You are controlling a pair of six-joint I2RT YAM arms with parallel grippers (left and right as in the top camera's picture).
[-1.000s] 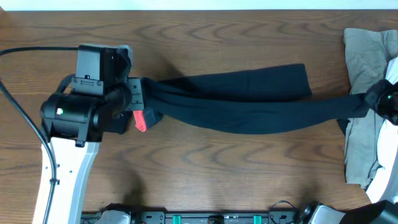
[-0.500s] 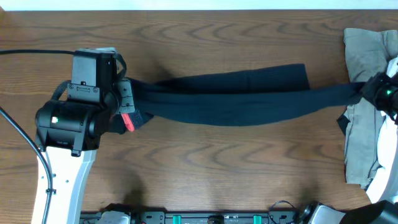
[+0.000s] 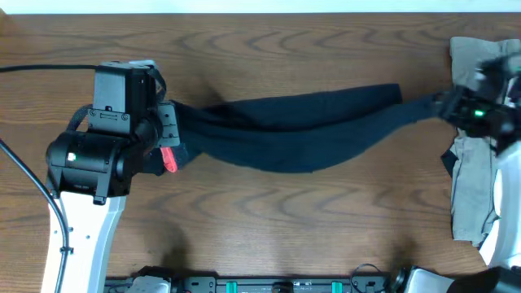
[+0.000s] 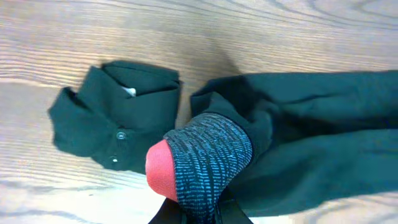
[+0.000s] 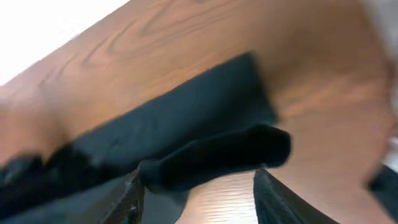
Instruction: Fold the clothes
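Black pants (image 3: 301, 130) lie stretched across the table from left to right. My left gripper (image 3: 167, 145) is shut on their grey waistband with its red-orange edge (image 4: 202, 158), which bulges out just in front of the jaws of the left gripper (image 4: 202, 214). My right gripper (image 3: 457, 106), blurred, is at the far leg end. In the right wrist view its fingers (image 5: 134, 196) stand apart, so this gripper (image 5: 199, 199) is open. The leg end (image 5: 217, 155) lies loose ahead of it, held by neither finger.
A small folded dark shirt with buttons (image 4: 118, 124) lies on the wood beside the waistband, mostly hidden under the left arm from above. A khaki garment pile (image 3: 476, 77) sits at the right edge. A black cable (image 3: 41, 69) runs along the left.
The right gripper has opened, let go of the leg end and shifted toward the far edge. The pants now sag in the middle. The left arm moved left, then held still.
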